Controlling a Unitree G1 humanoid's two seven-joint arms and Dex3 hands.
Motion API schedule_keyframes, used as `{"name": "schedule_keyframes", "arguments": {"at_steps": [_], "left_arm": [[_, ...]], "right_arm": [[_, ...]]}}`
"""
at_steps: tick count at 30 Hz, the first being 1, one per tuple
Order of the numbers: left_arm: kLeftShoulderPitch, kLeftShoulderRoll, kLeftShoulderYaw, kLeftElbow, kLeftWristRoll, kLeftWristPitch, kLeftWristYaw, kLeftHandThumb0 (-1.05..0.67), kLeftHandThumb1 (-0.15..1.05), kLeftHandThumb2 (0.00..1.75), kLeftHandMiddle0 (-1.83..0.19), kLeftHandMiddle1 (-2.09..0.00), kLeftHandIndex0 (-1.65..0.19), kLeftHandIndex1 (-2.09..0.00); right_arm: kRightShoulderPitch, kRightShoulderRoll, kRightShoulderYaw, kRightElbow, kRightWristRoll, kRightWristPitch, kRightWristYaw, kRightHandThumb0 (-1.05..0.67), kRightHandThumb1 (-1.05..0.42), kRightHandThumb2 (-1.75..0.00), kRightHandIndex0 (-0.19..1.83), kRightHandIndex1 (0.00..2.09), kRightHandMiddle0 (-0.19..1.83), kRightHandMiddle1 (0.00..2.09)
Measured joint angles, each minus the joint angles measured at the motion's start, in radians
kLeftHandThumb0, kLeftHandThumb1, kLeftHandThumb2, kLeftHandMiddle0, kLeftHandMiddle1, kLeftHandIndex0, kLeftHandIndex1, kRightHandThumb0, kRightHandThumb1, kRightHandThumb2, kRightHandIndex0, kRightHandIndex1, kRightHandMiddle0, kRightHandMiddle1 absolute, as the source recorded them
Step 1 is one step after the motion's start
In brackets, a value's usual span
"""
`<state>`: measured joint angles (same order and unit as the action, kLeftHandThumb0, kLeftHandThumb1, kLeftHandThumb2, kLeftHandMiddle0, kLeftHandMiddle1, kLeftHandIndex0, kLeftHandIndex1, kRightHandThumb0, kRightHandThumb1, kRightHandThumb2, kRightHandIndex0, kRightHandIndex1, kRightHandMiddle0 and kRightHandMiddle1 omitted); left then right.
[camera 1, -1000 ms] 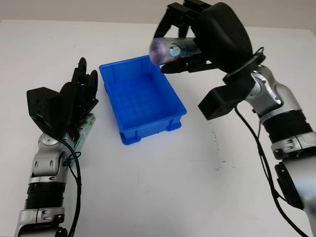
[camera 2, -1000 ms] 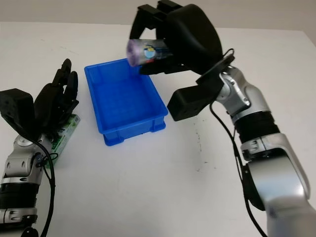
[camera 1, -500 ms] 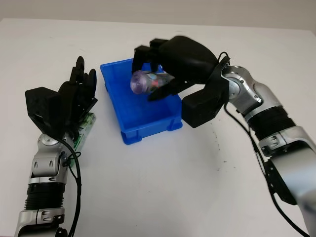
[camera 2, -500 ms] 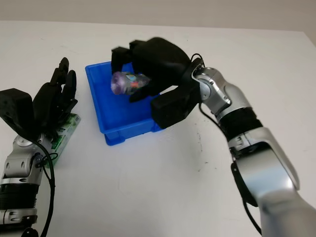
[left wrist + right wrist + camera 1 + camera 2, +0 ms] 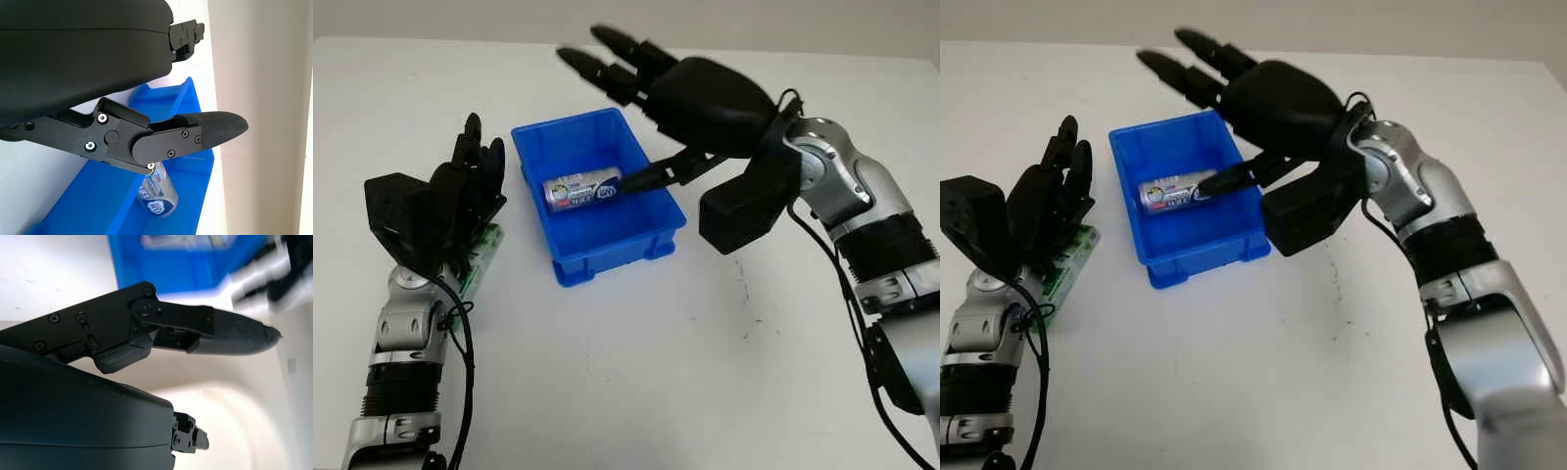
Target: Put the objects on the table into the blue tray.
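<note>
Since 0.5 s ago the tube [image 5: 581, 189] has been let go by the right hand [image 5: 680, 93] and is now seen lying on its side on the floor of the blue tray [image 5: 660, 209], label up, its length running from about 9 o'clock to 3 o'clock. The right hand has been raised and opened; it holds nothing and hangs over the tray's 2 o'clock corner, 1 finger [image 5: 651, 177] pointing down close to the tube's end.

At 9 o'clock of the tray, the left hand [image 5: 460, 201] is held above a green-edged flat pack [image 5: 480, 262] on the white worktop [image 5: 636, 372]. No grasp is made there and the hand is open.

The pack is judged to be the remaining thing to be moved. It is probably light and fairly stiff, with a smooth wrapper that may slip, though most of it is hidden under the hand, so this is uncertain. A grip across its 2 long edges near the middle would be safest, since a flat thing lying on the worktop offers little purchase from above.
</note>
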<state>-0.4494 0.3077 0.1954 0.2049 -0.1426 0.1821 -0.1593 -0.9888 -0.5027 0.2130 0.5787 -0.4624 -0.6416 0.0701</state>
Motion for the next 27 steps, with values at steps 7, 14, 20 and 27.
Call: {"name": "schedule_keyframes", "arguments": {"at_steps": [7,14,20,27], "left_arm": [[-0.001,0.0,0.0,0.005,0.001,-0.005,-0.001,-0.82,1.05,0.62,0.19,-0.05,0.19,-0.04],[-0.006,0.002,0.0,0.02,0.0,-0.014,-0.014,-0.82,1.05,0.62,0.19,-0.05,0.19,-0.04],[-0.009,0.01,0.001,0.028,0.0,-0.019,-0.027,-0.82,1.05,0.62,0.19,-0.05,0.18,-0.04],[-0.009,0.016,0.001,0.029,0.0,-0.019,-0.028,-0.82,1.05,0.61,0.19,-0.05,0.18,-0.05]], "right_arm": [[0.101,0.075,-0.195,-0.021,0.32,0.206,0.021,-0.4,-1.05,-0.34,-0.19,0.0,-0.19,0.0],[0.263,0.084,-0.275,-0.06,0.46,0.577,0.124,-0.68,-1.05,-0.65,-0.19,0.0,-0.19,0.0],[0.369,0.108,-0.303,-0.161,0.491,0.702,0.113,-0.66,-1.05,-0.76,-0.19,0.0,-0.19,0.0],[0.407,0.146,-0.336,-0.231,0.535,0.812,0.095,-0.63,-1.05,-0.82,-0.19,0.0,-0.19,0.0]]}}
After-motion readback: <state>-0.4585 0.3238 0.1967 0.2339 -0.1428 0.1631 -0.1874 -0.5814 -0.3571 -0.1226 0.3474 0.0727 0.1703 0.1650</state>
